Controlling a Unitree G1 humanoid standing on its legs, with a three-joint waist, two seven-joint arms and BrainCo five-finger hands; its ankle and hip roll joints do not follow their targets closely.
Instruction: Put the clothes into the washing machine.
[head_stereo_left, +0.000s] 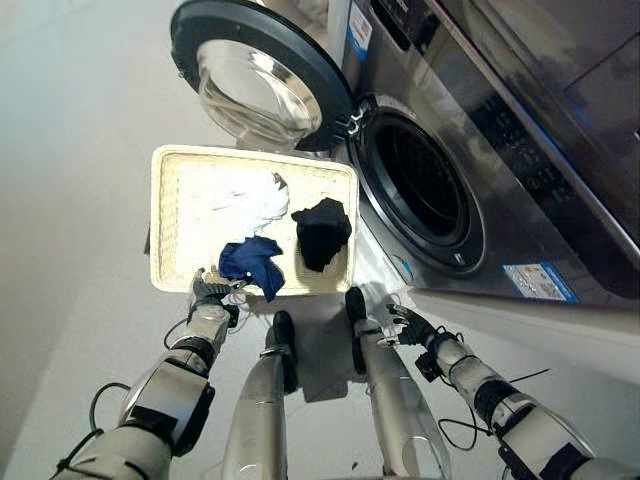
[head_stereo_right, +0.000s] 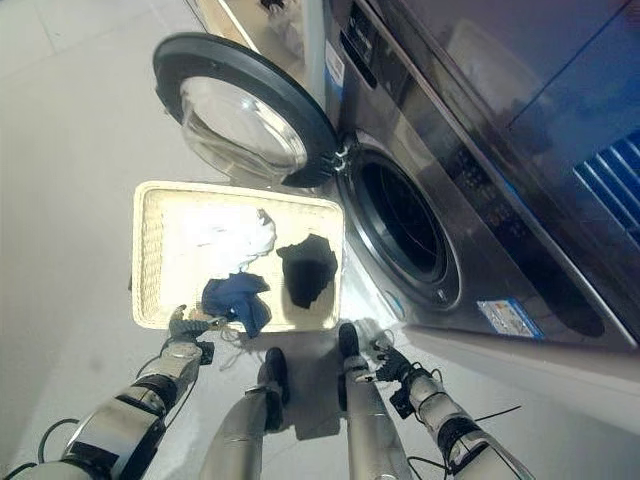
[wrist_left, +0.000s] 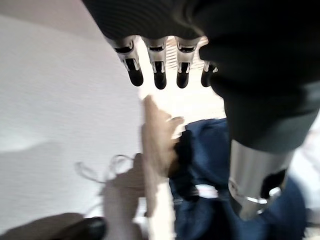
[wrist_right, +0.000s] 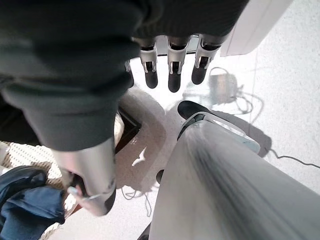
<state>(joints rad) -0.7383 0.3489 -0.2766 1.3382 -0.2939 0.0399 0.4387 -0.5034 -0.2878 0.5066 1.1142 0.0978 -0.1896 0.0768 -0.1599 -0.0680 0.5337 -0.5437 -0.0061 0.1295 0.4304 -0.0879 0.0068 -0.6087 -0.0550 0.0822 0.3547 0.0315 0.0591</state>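
Left hand (head_stereo_left: 207, 298) open, empty, at basket (head_stereo_left: 170, 215) near rim; blue garment (head_stereo_left: 253, 262) just inside, nearest that hand.

Both head eyes look down on the basket (head_stereo_left: 170, 215); wrist cameras peer closely along their fingers.

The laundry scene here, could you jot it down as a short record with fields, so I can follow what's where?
Basket: cream woven rectangular basket on a stand beside the washer
Clothes in basket: white cloth, black cloth, dark blue cloth draped over the near rim
Washer: grey front-loading washing machine, round door swung open
Left hand: at the near rim, fingers open
Right hand: near the washer, holding nothing
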